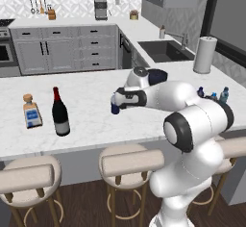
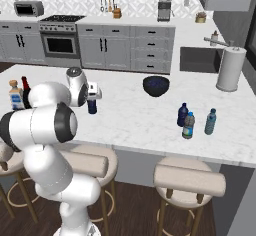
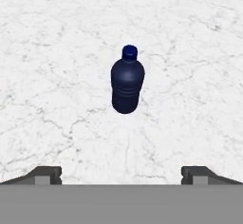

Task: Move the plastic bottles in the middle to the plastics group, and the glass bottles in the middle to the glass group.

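- Marble table (image 3: 57, 38) is filling the hand view.
- Blue bottle (image 3: 127, 81) is standing upright at frame centre.
- Claw (image 3: 121, 174) is hanging spread at the bottom edge, gripping nothing, apart from it.

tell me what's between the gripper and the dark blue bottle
Nothing but bare marble counter. In the hand view the open gripper faces the dark blue bottle, which stands upright and alone ahead of the fingertips.

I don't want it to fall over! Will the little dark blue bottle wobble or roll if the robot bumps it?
The dark blue bottle stands upright on a narrow base, so a bump near its cap would probably tip it. Its body looks round, so once down it would likely roll on the smooth marble counter. The open gripper isn't touching it.
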